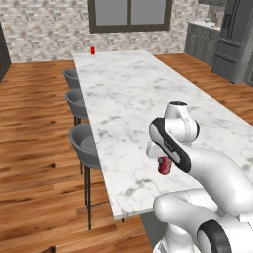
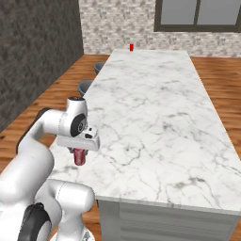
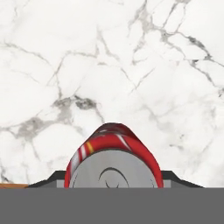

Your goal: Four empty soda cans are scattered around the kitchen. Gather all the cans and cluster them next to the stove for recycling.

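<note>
A red soda can (image 1: 165,167) hangs upright under my hand, just above the near end of the white marble island (image 1: 133,99). My gripper (image 1: 164,160) is shut on this can, one finger on each side. In the hand view the can's grey top and red wall (image 3: 113,151) sit between my dark fingertips (image 3: 49,180), with marble below. From the right base view the held can (image 2: 80,157) is near the island's left edge. A second small red soda can (image 1: 92,50) stands upright at the island's far end (image 2: 132,47). The stove is out of view.
Three grey stools (image 1: 85,143) line the island's left side over wood floor. A dark fridge (image 1: 232,34) and grey cabinets stand at the far right. A window (image 1: 129,14) is in the brick wall behind. A dark wall (image 2: 33,52) rises at the left.
</note>
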Tool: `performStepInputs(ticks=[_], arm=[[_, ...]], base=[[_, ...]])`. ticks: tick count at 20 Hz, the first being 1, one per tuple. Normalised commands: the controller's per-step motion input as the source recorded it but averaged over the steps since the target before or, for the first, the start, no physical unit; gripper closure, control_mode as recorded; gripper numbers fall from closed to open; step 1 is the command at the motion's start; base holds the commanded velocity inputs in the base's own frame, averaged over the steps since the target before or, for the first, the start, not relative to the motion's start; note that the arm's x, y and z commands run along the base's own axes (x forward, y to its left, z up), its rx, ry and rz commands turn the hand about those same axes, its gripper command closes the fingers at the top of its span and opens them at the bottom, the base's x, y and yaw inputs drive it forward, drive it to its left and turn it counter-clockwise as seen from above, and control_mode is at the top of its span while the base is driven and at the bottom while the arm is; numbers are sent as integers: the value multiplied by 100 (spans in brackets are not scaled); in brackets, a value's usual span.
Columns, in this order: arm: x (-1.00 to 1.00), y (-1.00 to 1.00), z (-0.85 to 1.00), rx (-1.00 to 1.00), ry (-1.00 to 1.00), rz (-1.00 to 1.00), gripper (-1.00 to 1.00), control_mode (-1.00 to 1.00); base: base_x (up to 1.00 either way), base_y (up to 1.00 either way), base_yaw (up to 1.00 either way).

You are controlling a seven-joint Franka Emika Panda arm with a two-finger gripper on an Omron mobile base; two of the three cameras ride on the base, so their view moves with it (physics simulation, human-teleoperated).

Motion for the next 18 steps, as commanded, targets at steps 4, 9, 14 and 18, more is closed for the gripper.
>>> performStepInputs(ticks=[4,9,14,18], arm=[[-33,0,28,0,0,0,100,-100],[-28,0,26,0,-3,0,100,-100],[-5,0,19,0,0,0,100,-100],[0,0,11,0,0,0,100,-100]], base=[[0,0,0],[0,0,0],[0,0,0],[0,0,0]])
